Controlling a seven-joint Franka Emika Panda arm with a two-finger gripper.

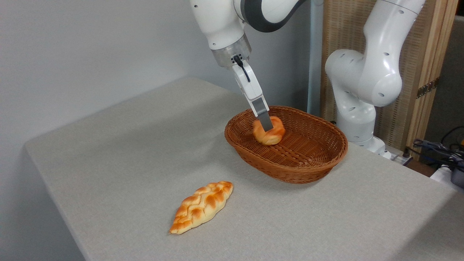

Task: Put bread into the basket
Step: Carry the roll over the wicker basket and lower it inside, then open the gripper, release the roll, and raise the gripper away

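Bun lowered into the basket, release under way

On the near left of the worktop [108, 145] a braided loaf [201, 206] lies untouched. Further right, the tool [267, 127] is opening around the bread [270, 133], which is inside the basket [308, 166] near its left wall, at or just above the woven floor. The placing step looks nearly finished; the fingers are already parting, and the next move calls for lifting straight up, clear of the rim.

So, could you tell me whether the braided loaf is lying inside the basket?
No, the braided loaf lies on the table, apart from the basket.
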